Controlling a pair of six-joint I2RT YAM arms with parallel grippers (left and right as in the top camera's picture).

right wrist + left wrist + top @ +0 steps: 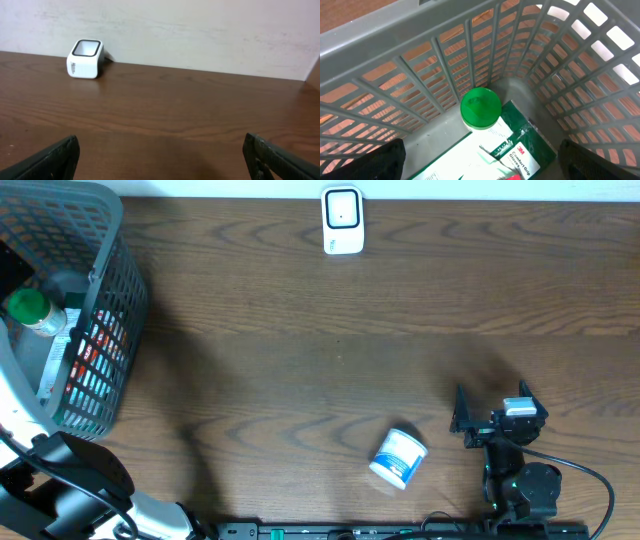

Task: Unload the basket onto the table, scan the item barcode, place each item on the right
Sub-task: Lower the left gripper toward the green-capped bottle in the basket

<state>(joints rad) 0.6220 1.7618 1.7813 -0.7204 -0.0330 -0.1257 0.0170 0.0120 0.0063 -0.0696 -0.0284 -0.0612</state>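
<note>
Gaping wide and empty at both right gripper [160,145] and left gripper [480,150], the latter over the basket [128,290]. Lying sideways on the table [300,340], near the right gripper on its left: white tub [400,458], long axis slanted, well apart from the left arm.

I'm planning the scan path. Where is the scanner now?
Overhead, the scanner stands at the table's far edge near the middle, well beyond the tub; the right wrist view shows it upper left, by the wall.
</note>
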